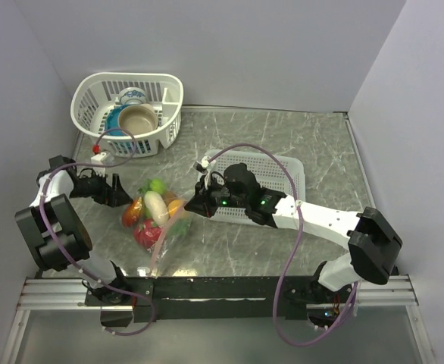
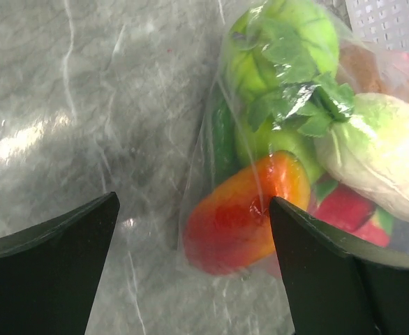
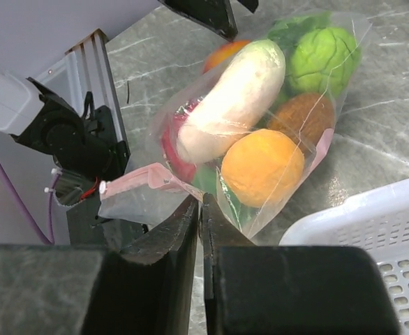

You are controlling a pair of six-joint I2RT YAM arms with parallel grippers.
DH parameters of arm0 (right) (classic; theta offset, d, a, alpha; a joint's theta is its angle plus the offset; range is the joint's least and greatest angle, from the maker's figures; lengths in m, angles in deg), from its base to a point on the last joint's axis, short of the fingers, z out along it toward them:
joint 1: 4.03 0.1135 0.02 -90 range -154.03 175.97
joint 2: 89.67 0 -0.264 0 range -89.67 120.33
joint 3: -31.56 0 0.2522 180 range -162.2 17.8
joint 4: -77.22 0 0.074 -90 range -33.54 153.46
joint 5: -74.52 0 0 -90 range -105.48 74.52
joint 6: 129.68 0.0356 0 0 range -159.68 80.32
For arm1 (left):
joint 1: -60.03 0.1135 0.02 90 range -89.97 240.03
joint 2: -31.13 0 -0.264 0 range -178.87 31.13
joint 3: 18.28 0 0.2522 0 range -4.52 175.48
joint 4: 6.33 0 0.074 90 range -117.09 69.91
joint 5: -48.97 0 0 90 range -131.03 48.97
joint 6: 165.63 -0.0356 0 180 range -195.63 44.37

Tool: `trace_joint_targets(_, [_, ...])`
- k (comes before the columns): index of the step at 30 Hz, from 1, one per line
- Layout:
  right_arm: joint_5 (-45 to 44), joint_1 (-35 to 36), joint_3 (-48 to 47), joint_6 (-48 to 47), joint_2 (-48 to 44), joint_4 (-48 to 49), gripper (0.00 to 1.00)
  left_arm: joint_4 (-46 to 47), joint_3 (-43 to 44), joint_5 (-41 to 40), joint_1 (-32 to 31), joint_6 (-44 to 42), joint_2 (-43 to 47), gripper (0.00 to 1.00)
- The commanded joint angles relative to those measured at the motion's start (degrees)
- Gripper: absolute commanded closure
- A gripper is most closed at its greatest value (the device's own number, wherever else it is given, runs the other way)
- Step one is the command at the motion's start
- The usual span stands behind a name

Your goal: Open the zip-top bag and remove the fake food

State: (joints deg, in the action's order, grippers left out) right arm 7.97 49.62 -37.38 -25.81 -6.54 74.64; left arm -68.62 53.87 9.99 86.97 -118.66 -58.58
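Top view. The clear, floppy plastic zip-top bag lies on the grey marbled table between the two arms, packed with glossy plastic fake food. Its long axis runs roughly 12 to 6 o'clock. The green pieces sit at the 12 o'clock end, and the pale pink zipper strip trails off toward 6 o'clock, toward the arm bases. The left gripper stands just off the bag's 10 o'clock side. The right gripper is at its 3 o'clock side, right against the film and over the edge of a flat white mesh basket. The right one looks the nearer of the two.

Left wrist view. The left gripper's fingers stand wide apart with nothing between them but table and the bag's closed bottom corner. The bag fills the frame from 12 to 4 o'clock, and a red-orange oblong fruit inside it lies just beside the right-hand finger.

Right wrist view. The right gripper's jaws are drawn nearly together, with only a thin slit between them. The pink strip runs in from 9 o'clock and the film meets the fingertips. Whether any film is pinched cannot be told. The bag body lies ahead at 12 to 1 o'clock, mouth end nearest.

Judgement: the coming move turns on the mouth lying at the right gripper's tips, away from the left.
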Motion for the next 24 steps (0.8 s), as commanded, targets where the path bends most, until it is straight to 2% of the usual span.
trace_joint_targets(1, [1.1,0.2,-0.5,0.5,-1.1,4.1,0.84,6.9,-2.0,0.4,-4.5,1.3,3.8,0.05])
trace_joint_targets(3, [1.4,0.1,-0.3,0.9,-1.0,4.1,0.80,11.7,-4.3,0.0,-5.7,4.3,4.9,0.05])
trace_joint_targets(5, [1.7,0.3,0.2,1.0,-1.0,4.2,0.59,16.2,-5.6,-0.9,-7.6,7.4,5.5,0.06])
trace_joint_targets(9, [1.0,0.5,1.3,1.3,-1.5,4.4,0.35,21.7,-8.9,-3.8,-11.5,11.0,6.1,0.07])
trace_joint_targets(10, [0.8,0.5,1.3,1.3,-1.7,4.3,0.17,22.4,-9.2,-4.3,-12.3,11.5,5.9,0.08])
trace_joint_targets(11, [0.6,0.7,1.3,1.2,-1.9,3.9,0.13,22.8,-9.4,-4.5,-12.3,11.9,5.7,0.08])
trace_joint_targets(12, [0.0,0.8,1.2,0.8,-2.1,3.7,0.00,23.0,-9.5,-4.5,-12.3,11.9,5.1,0.08])
trace_joint_targets(18, [-2.1,2.2,-0.1,-2.0,-2.4,0.2,0.00,20.9,-9.7,-4.4,-13.3,11.2,2.7,0.10])
trace_joint_targets(19, [-2.4,2.5,-0.1,-2.1,-2.5,0.2,0.00,20.2,-9.4,-4.0,-13.3,10.3,2.7,0.13])
trace_joint_targets(24, [-2.9,2.9,0.6,-2.0,-2.7,0.9,0.00,12.4,-6.9,-1.0,-14.6,8.1,1.3,0.14])
